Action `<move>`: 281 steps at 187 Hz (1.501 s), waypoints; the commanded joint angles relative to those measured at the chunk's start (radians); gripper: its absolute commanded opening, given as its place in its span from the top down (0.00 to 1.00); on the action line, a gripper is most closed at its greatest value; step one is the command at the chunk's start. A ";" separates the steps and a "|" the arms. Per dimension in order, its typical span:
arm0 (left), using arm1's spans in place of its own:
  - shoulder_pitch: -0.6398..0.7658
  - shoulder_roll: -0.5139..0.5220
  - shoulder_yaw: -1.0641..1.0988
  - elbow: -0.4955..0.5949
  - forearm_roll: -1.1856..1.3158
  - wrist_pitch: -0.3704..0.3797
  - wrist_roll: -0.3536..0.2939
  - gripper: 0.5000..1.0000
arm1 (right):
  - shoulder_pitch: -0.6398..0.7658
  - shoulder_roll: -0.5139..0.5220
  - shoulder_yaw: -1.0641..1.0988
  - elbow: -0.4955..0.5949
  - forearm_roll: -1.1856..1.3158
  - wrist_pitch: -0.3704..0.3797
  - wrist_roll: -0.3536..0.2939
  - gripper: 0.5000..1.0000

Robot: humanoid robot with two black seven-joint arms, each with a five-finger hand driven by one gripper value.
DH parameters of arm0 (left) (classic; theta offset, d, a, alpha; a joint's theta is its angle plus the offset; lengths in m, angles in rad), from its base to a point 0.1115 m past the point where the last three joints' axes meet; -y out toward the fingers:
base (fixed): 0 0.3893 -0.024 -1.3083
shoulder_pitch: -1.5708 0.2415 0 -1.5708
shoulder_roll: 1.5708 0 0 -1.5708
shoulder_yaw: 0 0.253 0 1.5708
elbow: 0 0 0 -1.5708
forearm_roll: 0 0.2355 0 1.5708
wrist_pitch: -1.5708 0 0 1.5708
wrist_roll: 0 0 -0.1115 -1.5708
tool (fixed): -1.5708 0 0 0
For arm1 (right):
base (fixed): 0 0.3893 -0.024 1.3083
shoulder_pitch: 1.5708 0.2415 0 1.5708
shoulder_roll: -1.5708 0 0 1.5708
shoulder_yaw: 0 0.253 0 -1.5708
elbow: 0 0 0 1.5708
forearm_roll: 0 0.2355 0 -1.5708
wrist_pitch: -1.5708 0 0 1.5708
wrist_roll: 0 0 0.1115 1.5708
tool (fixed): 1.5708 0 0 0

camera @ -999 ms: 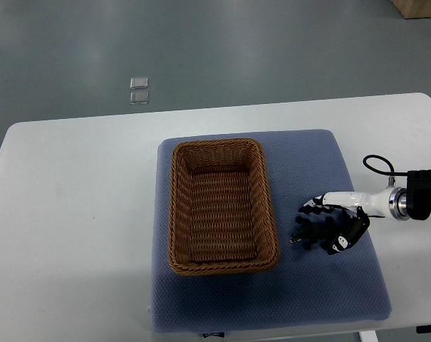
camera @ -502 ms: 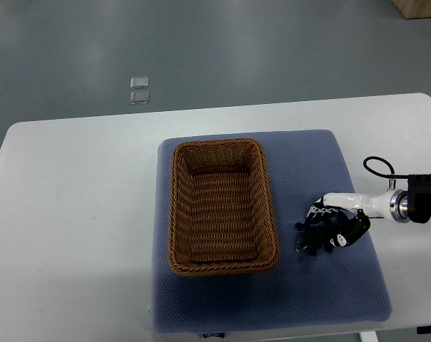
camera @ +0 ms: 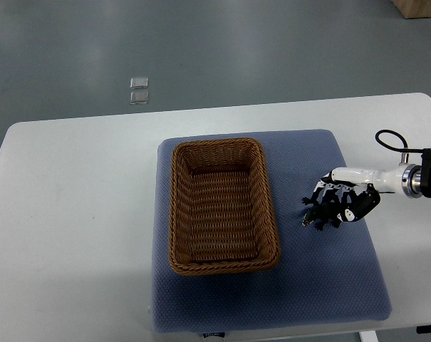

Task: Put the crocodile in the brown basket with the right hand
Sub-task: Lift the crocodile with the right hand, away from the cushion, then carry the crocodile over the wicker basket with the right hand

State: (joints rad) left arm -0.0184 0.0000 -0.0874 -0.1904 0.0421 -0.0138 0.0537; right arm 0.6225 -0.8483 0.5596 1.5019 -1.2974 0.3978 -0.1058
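The right hand (camera: 341, 202) comes in from the right edge over the blue mat (camera: 329, 285), its dark fingers (camera: 328, 206) curled down around the crocodile (camera: 319, 217); the toy shows as a small dark shape beneath and just left of the fingertips, its near-left end poking out past them; whether it is lifted clear of the mat or touching it cannot be told. The crocodile lies right of the brown basket (camera: 223, 206), apart from its right rim, level with about the basket's middle; its long axis seems to run from far-right, hidden under the palm, to near-left, though head and tail cannot be told apart.

The basket is a long rectangle of wicker with its long sides running near to far, standing on the left half of the mat, its inside bare; a strip of bare mat lies between the basket's right rim and the toy; more bare mat spreads near of the hand toward the mat's near-right corner. The mat rests on a white desk (camera: 73, 214), whose left part is bare; the desk runs on out of view at the right, past the wrist, where a black cable (camera: 390, 137) loops.
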 commanded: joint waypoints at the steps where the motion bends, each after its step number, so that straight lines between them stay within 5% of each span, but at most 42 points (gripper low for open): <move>1: 0.000 0.000 0.000 -0.001 0.001 0.000 0.000 0.00 | 0.023 -0.018 0.006 0.000 0.003 0.009 0.001 1.00; 179: 0.000 0.000 0.001 -0.001 0.001 -0.003 0.000 0.00 | 0.177 -0.089 0.112 0.001 0.220 0.184 -0.005 0.97; 225: 0.000 0.000 0.001 -0.001 0.001 -0.003 0.000 0.00 | 0.264 -0.038 0.097 -0.025 0.204 0.184 -0.009 0.97; 281: -0.002 0.000 0.000 -0.001 0.001 -0.006 0.000 0.00 | 0.404 0.147 0.002 -0.135 0.158 0.182 -0.031 0.97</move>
State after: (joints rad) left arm -0.0194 0.0000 -0.0871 -0.1918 0.0430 -0.0191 0.0537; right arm 0.9722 -0.7611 0.6180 1.4046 -1.1245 0.5821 -0.1343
